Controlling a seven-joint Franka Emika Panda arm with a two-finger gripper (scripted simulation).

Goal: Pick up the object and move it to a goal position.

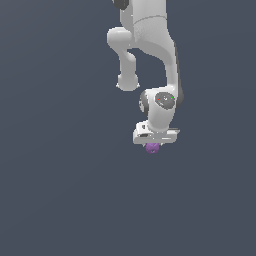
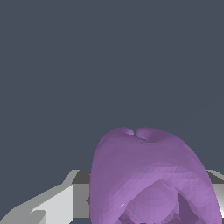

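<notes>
The object [image 1: 152, 147] is a small purple lumpy ball sitting right under the white hand of the arm, near the middle of the exterior view. My gripper [image 1: 153, 145] is shut on it, and the ball is much narrower than the hand. In the wrist view the object [image 2: 153, 179] fills the space between the grey-white fingers [image 2: 54, 203], which press against both of its sides. A small dimple shows on the side of the ball farthest from the wrist camera. Small bits of the fingers show on both sides of the ball in the exterior view.
The white arm [image 1: 150, 40] comes down from the upper edge of the exterior view. All around is a plain dark grey-blue surface with no other objects or edges showing.
</notes>
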